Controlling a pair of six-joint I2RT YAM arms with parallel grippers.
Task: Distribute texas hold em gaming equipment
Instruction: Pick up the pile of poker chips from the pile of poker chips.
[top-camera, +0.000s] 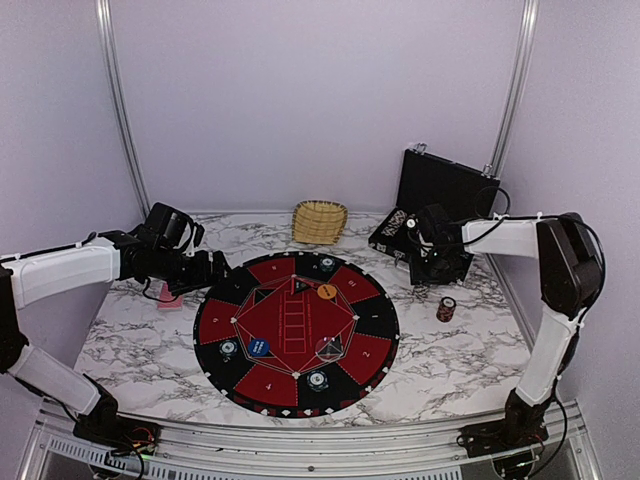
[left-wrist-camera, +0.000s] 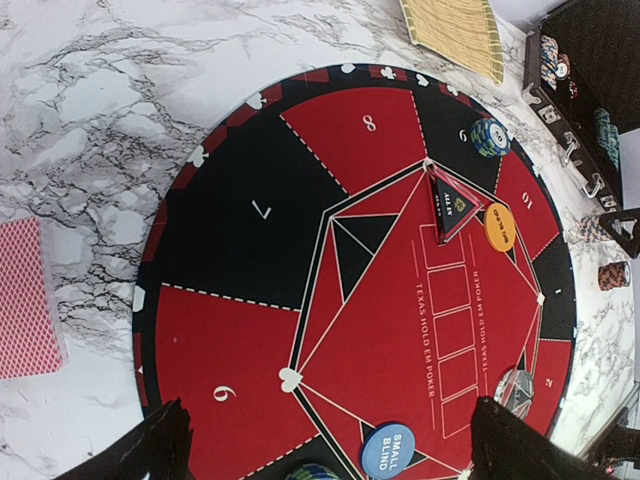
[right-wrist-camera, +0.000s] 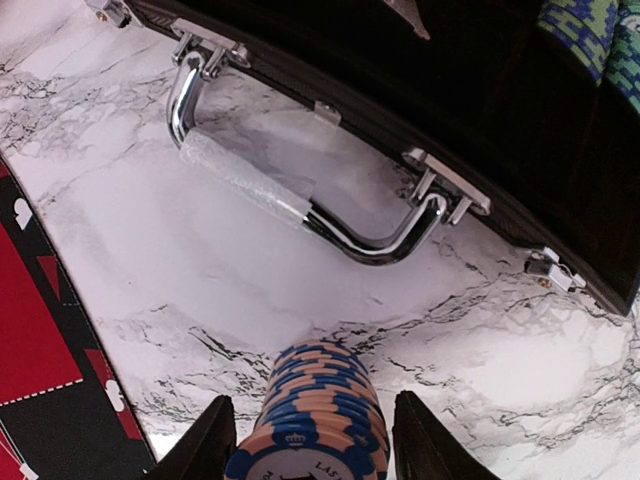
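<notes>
Blue-and-peach chip stack (right-wrist-camera: 310, 430) nearest, upright on the marble table (right-wrist-camera: 250, 270) near the black case (right-wrist-camera: 400, 60), closely flanked by right gripper (right-wrist-camera: 312, 398) fingers (right-wrist-camera: 205, 445); contact impossible to tell. Left gripper (left-wrist-camera: 335, 440) spread wide, holding nothing, above the round mat (left-wrist-camera: 240, 230), red-backed cards (left-wrist-camera: 25, 300) on the marble beside it.

Right wrist view: blue-and-orange chip stack (right-wrist-camera: 315, 420) runs off the bottom — left wrist view: red-backed cards (left-wrist-camera: 28, 300) clipped at left

One round mat (top-camera: 215, 320), one wicker basket (top-camera: 320, 232), one black case (top-camera: 445, 185), one orange disc (top-camera: 326, 292), one blue disc (top-camera: 259, 347)
</notes>
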